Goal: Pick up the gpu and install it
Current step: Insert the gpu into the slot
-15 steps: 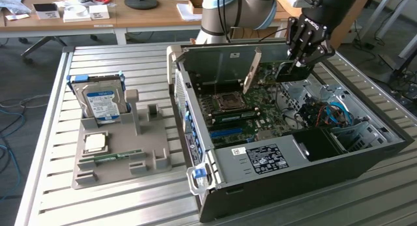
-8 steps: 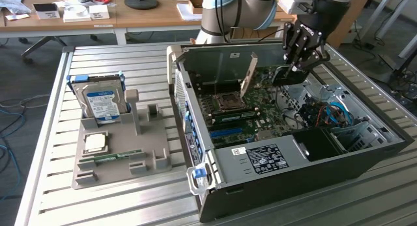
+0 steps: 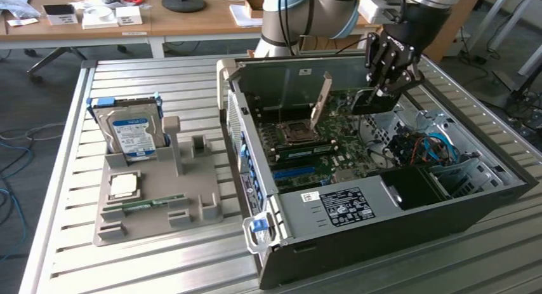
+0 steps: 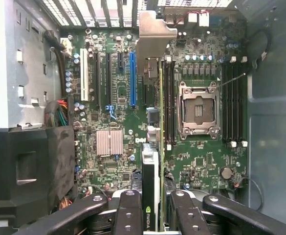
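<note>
Now | end effector (image 4: 155, 211) clenched on gpu (image 4: 151, 171) | gpu edge-on between fingers (image 4: 129, 208), above motherboard (image 4: 114, 115)

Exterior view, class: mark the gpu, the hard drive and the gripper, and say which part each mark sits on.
gpu (image 3: 322, 102): exterior view, on its silver metal bracket.
hard drive (image 3: 133, 136): exterior view, on its blue-white label.
gripper (image 3: 391, 88): exterior view, midway between its fingertips, which grip the gpu.

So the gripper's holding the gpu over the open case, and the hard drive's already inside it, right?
Not quite. The gripper does hold the gpu over the open case, but the hard drive stands in the grey holder beside the case, as the exterior view shows.
</note>
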